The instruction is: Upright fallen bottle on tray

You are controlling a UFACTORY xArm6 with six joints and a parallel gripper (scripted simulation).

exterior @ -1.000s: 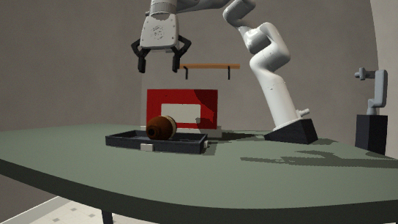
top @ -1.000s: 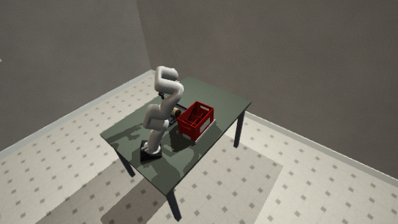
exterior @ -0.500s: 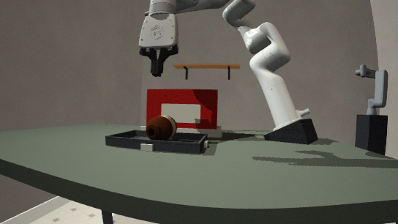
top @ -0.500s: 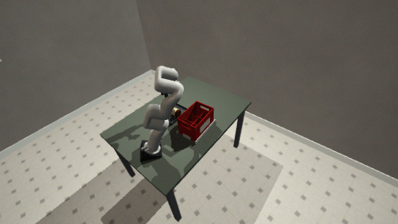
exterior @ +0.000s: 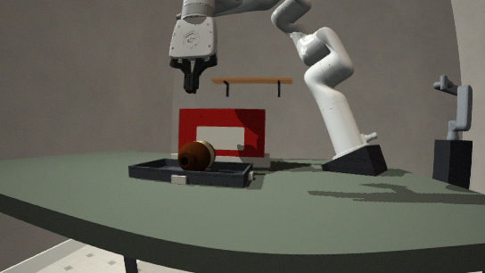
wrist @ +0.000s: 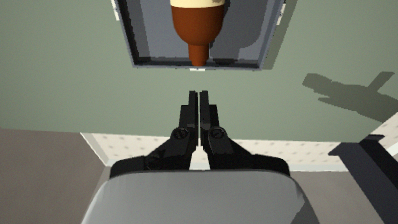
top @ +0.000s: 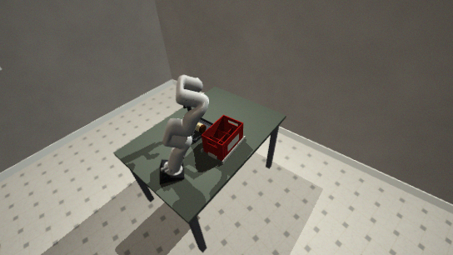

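From my side of the feeds, I have the gripper (exterior: 191,89) (wrist: 198,102) up above the table (top: 254,109) (exterior: 285,214) (wrist: 60,75), its two black fingers pressed together with nothing between them. The bottle (top: 201,127) (exterior: 194,156) (wrist: 198,22) lies on its side in the dark tray (exterior: 205,177) (wrist: 165,66), brown with a cream band, and touches neither finger. On my wrist feed its neck points toward the gripper and reaches the tray's near wall; the far end runs out of that picture, so I can't see it there. The tray sits level on the green tabletop, a small pale block (exterior: 179,179) (wrist: 197,69) at the middle of that near side. Just beside the tray I see the red crate (top: 222,137) (exterior: 223,118), upright, open at the top and divided inside. The arm (top: 176,156) (exterior: 341,120) rises from a dark wedge-shaped base (top: 163,180) (exterior: 379,166) on the same table.

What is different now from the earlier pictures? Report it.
The black two-fingered hand closed from wide open to shut, on nothing, and is slightly lower. The brown bottle with a cream band still lies in the dark grey tray; the red plastic crate stayed put.
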